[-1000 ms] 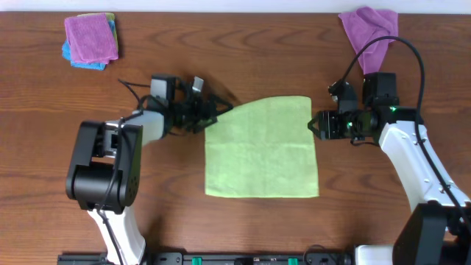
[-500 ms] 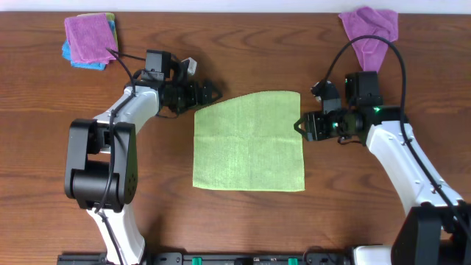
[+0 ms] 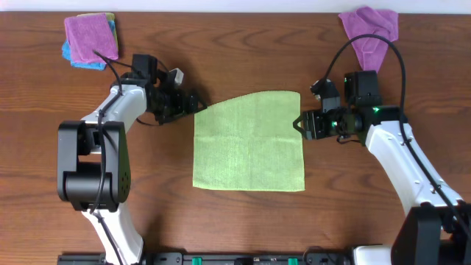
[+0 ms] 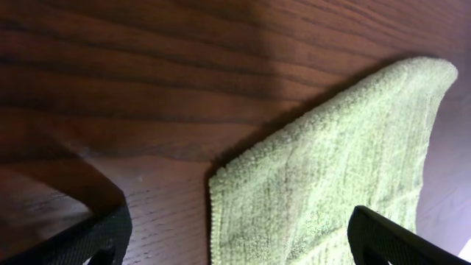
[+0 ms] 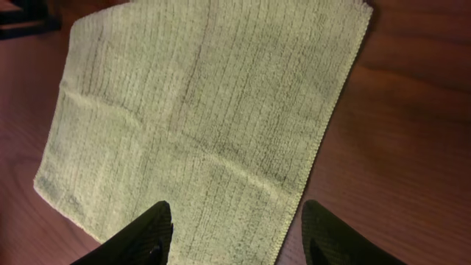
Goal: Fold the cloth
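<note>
The lime-green cloth [image 3: 249,142] lies flat on the wooden table, roughly square. It also shows in the left wrist view [image 4: 331,169] and the right wrist view [image 5: 199,110]. My left gripper [image 3: 193,103] is open and empty just off the cloth's upper left corner; its fingers straddle that corner. My right gripper [image 3: 300,125] is open and empty at the cloth's right edge, with the edge lying between its fingers in the right wrist view [image 5: 235,235].
A purple cloth [image 3: 90,37] lies on a blue cloth [image 3: 73,57] at the back left corner. Another purple cloth [image 3: 369,29] lies at the back right, near the right arm's cable.
The cloth slid left about half a second ago and has stayed put since. My left gripper drew back to the left, off the cloth's corner. The right gripper stays at the right edge.
</note>
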Robot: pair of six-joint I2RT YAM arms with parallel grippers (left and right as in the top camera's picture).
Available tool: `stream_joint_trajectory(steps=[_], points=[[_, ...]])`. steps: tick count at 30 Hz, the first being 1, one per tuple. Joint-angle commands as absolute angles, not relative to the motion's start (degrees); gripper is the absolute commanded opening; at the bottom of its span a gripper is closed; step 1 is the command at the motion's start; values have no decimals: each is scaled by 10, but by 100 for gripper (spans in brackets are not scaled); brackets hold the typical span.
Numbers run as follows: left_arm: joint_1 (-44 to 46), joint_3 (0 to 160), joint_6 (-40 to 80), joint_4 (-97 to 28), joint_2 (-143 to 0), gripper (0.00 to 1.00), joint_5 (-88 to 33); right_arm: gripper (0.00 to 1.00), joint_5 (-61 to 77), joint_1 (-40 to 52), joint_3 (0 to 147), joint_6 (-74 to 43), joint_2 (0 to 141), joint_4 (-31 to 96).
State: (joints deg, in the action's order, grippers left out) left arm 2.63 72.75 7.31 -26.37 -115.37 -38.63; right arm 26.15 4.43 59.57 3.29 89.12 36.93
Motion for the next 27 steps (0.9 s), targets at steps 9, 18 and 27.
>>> stream_joint_trajectory(steps=[9,18,27], points=[[23,623,60,-198,-1140,96,-455,57,268,50,605,17,895,367],[29,583,81,-117,-1178,95,-462,57,268,54,605,17,895,367],[48,583,133,-19,-1244,95,-547,57,268,64,605,17,895,367]])
